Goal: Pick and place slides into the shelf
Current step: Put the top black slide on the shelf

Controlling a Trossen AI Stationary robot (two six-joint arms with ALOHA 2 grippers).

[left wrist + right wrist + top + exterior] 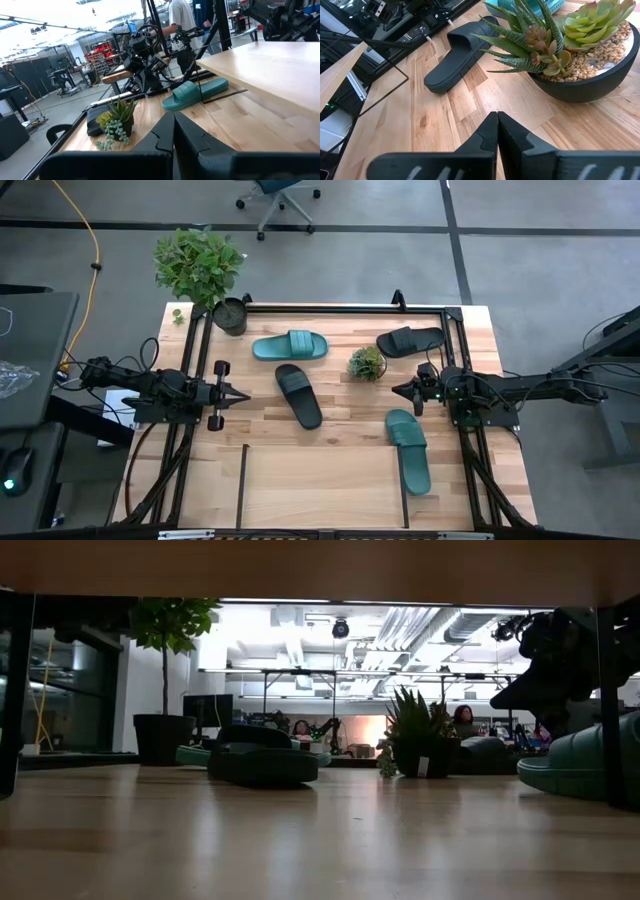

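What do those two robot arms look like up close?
Both arms are dark, nearly black, jointed bars with thin cables trailing along them. The left tool and right tool each taper to a point, made of two flat, matte black, wedge-shaped fingers.

The light-wood table (330, 460) carried four slides. One teal slide (290, 346) lay near the far edge, a black slide (299, 395) just nearer the middle. Another black slide (410, 340) sat toward the far right corner, a second teal slide (408, 450) by the right edge. A small succulent pot (367, 364) stood between them.
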